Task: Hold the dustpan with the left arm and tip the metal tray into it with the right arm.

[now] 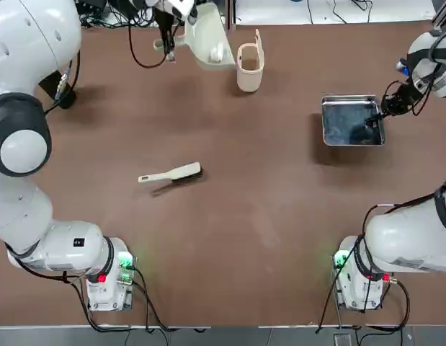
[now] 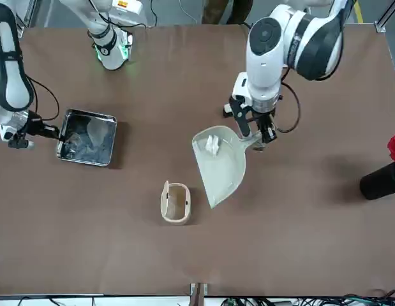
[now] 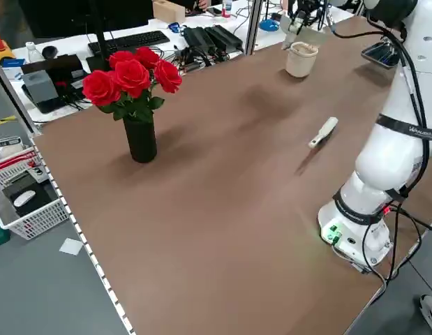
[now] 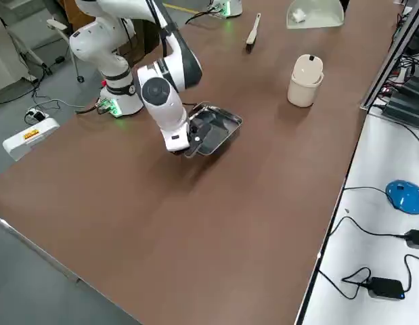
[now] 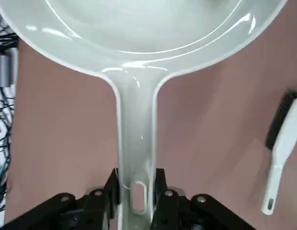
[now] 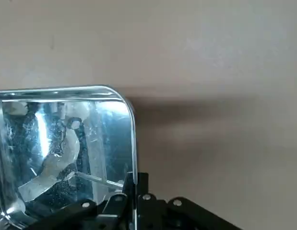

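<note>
Dustpan (image 2: 219, 167): raised over the far part of the bench (image 1: 280, 216), left of the middle; cream-coloured, with the hollow of the scoop turned up.
Dustpan, long axis: running chiefly across the bench, slanting outward from handle to scoop; handle end toward the robot's left, broad straight mouth toward the robot's right.
Scoop contents: small white crumpled piece (image 2: 212, 145), lying inside.
Left hand (image 5: 137, 191): at the far left of centre, above the bench; closed on the stubby handle of the dustpan, one finger along each side, beside the hanging slot.
Metal tray (image 1: 352, 121): suspended above the right part of the bench, well apart from the dustpan; nearly square, with shallow rim and rounded corners.
Metal tray, orientation: no distinctly longer axis; sides roughly in line with the edges of the bench in the top view; open face upward, not tipped over.
Right hand (image 6: 134, 184): at the robot's-right side of the metal tray; closed on the thin rim, one finger inside and one outside.
Tray interior: shiny, marked by bright reflections.
Holder (image 1: 250, 65): cream, cup-like, upright on the bench, near the mouth of the dustpan, on the robot's-right side.
Brush (image 1: 171, 174): lying on the bench, nearer the robot than the dustpan; handle toward the left, dark bristles toward the right.
Vase (image 3: 140, 138): black, upright at the far left, filled with red roses (image 3: 132, 77).
</note>
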